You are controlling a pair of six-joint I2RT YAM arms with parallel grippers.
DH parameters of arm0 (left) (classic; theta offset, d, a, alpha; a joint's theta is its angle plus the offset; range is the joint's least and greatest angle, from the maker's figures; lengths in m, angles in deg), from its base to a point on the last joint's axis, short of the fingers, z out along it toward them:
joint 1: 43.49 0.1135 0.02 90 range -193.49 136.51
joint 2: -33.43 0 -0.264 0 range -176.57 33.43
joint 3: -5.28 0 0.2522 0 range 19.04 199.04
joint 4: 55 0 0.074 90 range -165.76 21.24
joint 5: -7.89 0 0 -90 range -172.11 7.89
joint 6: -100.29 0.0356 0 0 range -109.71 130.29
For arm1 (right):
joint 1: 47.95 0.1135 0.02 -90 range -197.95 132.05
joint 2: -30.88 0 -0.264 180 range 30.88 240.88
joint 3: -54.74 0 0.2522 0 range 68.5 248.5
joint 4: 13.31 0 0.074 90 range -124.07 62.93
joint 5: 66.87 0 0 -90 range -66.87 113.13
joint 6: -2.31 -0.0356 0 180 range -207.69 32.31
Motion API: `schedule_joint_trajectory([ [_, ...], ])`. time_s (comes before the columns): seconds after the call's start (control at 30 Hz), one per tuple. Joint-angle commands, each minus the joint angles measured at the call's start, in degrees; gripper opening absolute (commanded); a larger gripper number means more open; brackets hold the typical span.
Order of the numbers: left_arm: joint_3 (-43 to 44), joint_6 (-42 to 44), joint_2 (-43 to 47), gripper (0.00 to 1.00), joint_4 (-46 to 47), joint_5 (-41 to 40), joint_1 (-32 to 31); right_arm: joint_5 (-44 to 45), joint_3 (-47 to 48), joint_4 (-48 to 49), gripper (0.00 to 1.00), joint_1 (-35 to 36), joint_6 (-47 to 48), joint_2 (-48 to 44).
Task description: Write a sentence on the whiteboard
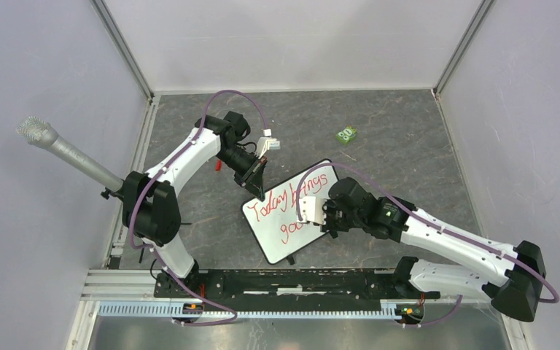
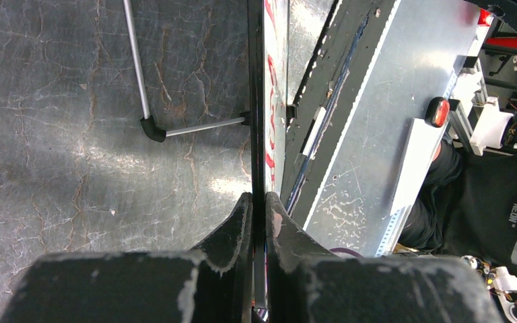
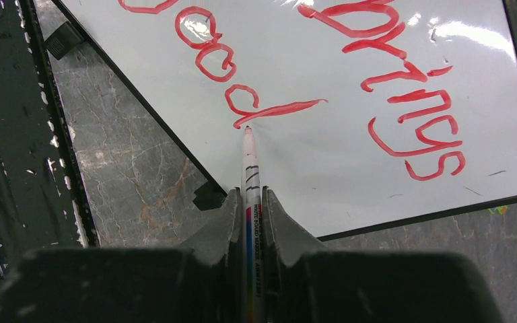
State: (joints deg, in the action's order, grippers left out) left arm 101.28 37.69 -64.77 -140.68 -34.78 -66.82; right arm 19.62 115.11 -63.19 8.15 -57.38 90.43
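Note:
The whiteboard point(image 1: 313, 179) lies tilted on the grey table, its face point(image 3: 323, 148) filling the right wrist view. The sentence point(image 1: 286, 202) in red reads "Today brings" on one slanted line and "good" point(image 3: 235, 74) below. My left gripper point(image 1: 261, 193) is shut on the whiteboard's far-left edge point(image 2: 258, 121), seen edge-on between its fingers point(image 2: 242, 222). My right gripper point(image 3: 249, 195) is shut on a white marker pen point(image 3: 250, 168), whose red tip touches the board at the foot of the "d".
A small green object point(image 1: 347, 134) lies on the table beyond the board. A grey microphone point(image 1: 65, 152) pokes in from the left wall. A thin metal stand leg point(image 2: 141, 81) shows under the board. The black rail point(image 1: 284, 283) runs along the near edge.

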Motion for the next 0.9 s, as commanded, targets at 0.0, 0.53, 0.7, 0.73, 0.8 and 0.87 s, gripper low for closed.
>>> schedule_joint_trajectory([
  [0.0, -0.37, -0.42, 0.95, 0.03, 1.69, 0.04, -0.35, 0.00, 2.61, -0.52, 0.00, -0.19, 0.23, -0.98],
  [0.53, -0.61, -0.58, 1.22, 0.02, 2.00, -0.36, -0.33, 6.61, 0.77, 1.93, 0.00, -0.15, 0.89, 2.33],
  [0.7, -0.29, -0.60, 0.99, 0.02, 1.97, -0.44, -0.30, 4.33, 1.79, 0.47, 0.00, -0.07, 2.10, 1.51],
  [0.73, -0.37, -0.71, 0.91, 0.02, 2.04, -0.55, -0.31, 3.71, 1.98, 0.12, 0.00, -0.10, 2.73, 1.16],
  [0.8, -0.51, -1.01, 1.03, 0.03, 2.48, -0.72, -0.29, 2.89, 2.37, -0.63, 0.00, -0.10, 3.74, 0.74],
  [0.87, -0.42, -1.22, 1.21, 0.03, 2.57, -0.84, -0.32, 1.32, 3.14, -1.35, 0.00, 0.02, 4.34, 0.26],
])
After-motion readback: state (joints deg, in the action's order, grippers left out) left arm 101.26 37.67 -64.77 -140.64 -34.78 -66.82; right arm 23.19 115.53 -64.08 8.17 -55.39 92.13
